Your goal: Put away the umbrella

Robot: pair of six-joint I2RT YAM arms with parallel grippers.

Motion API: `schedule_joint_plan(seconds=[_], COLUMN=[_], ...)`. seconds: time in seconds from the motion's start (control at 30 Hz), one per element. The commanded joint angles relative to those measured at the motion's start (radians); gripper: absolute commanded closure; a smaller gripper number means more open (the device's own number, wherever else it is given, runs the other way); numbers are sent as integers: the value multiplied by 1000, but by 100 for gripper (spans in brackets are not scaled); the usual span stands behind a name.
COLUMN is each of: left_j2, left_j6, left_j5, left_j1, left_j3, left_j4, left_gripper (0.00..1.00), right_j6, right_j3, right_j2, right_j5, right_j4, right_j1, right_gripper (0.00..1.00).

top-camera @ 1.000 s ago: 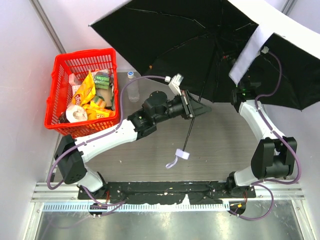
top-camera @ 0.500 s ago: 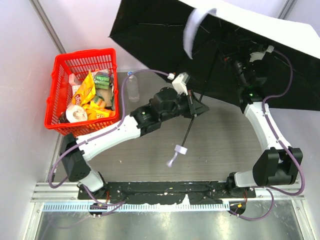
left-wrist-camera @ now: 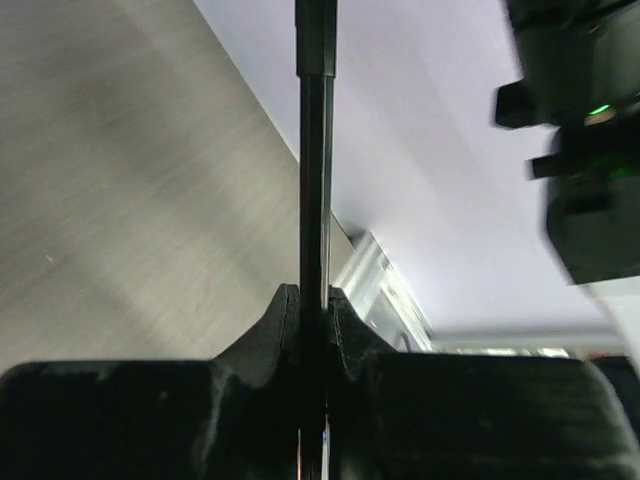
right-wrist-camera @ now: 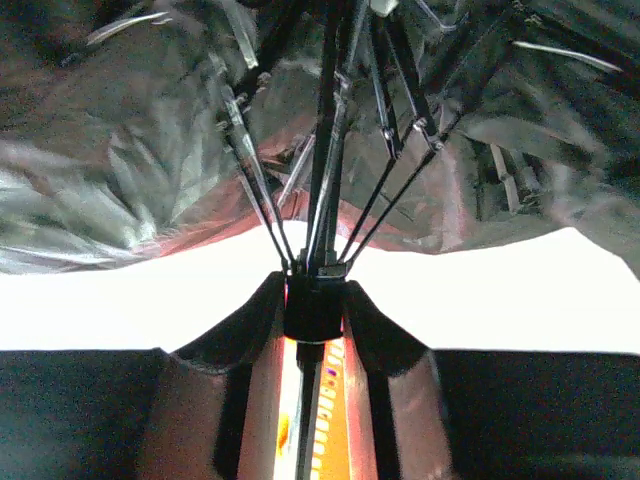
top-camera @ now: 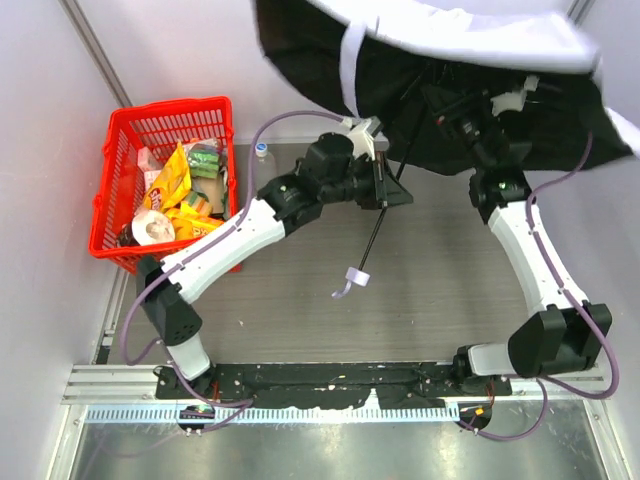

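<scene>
Open umbrella (top-camera: pixel 310 60) tilts right of the red basket (top-camera: pixel 170 105); left fingers (left-wrist-camera: pixel 268 335) pinch its black shaft (left-wrist-camera: pixel 315 200), right fingers (right-wrist-camera: pixel 240 330) clamp its runner (right-wrist-camera: pixel 313 310).

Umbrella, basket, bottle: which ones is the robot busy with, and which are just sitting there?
In the job: umbrella, with the left gripper pinching its shaft and the right gripper gripping its slider.
Just lying about: red basket full of snack packets; clear bottle beside it.
</scene>
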Motion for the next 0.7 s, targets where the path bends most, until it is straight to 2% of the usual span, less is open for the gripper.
schedule_joint_plan(seconds=[0.0,0.03,0.1,0.17,0.23,0.27,0.3,0.37,0.47,0.57,0.63,0.67], left_j2=[101,130,163,135,62,13,-50,-150,-257,-311,-299,-282], left_j6=[-50,-47,-32,-26,-30,-19,-19,-35,-15,-33,-64,-65], left_j5=[74,88,93,105,122,114,90,65,-10,-42,-23,-15], left_j1=[102,102,106,108,105,94,82,53,-24,-64,-66,-67], left_j3=[269,321,366,304,168,85,-24,-206,-394,-500,-540,-525], left_j4=[84,42,-12,-5,6,24,47,107,107,156,222,218], left_gripper=[100,100,100,99,79,69,60,44,38,30,30,32], right_j6=[61,71,5,-15,-8,14,63,89,115,106,104,100], right_j3=[-316,-358,-420,-424,-382,-375,-355,-306,-295,-289,-317,-326], right_j2=[-172,-214,-266,-275,-260,-250,-243,-211,-187,-173,-171,-173], right_j5=[-207,-192,-105,-69,-83,-106,-126,-134,-111,-114,-109,-106], right_j4=[209,247,201,199,173,220,280,290,347,350,394,402], right_j1=[167,193,273,276,201,143,123,100,106,115,130,135], right_gripper=[100,100,100,100,100,100,100,100,100,100,100,100])
